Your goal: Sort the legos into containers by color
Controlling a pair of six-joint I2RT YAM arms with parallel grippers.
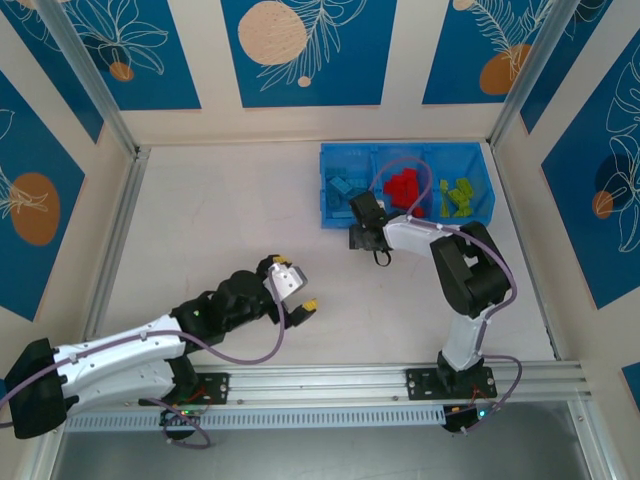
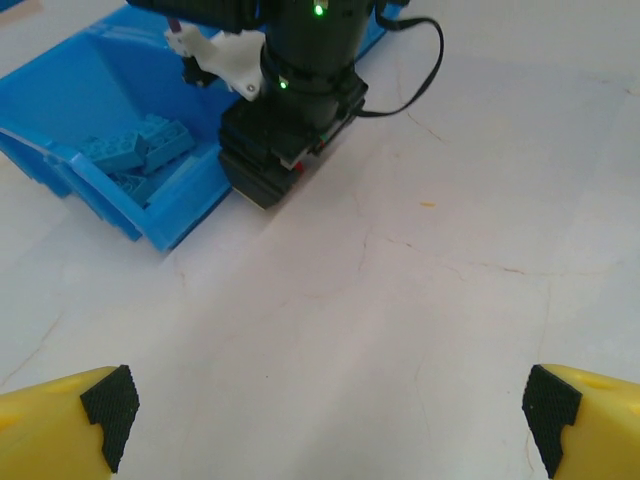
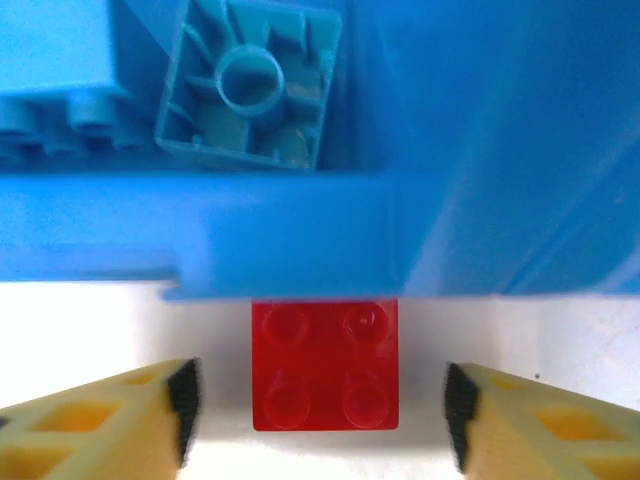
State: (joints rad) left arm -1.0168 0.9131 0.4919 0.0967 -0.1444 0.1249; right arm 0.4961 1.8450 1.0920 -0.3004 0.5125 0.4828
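My right jaws stand partly open astride a red lego [image 3: 325,365] on the bench [image 1: 230,210], clear of it on both sides, just beside the tray [image 3: 300,235]. My left jaws gape wide, empty.

Bright even light, soft faint shadows, right wrist close-up slightly blurred

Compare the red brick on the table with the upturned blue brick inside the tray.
Colour: the red brick is bright red, the blue brick teal-blue. Pose: the red brick lies studs up; the blue brick shows its hollow underside. Place: the red brick sits on the table outside the tray wall, between the right gripper's open fingers; the blue brick lies inside a compartment. Both look square.
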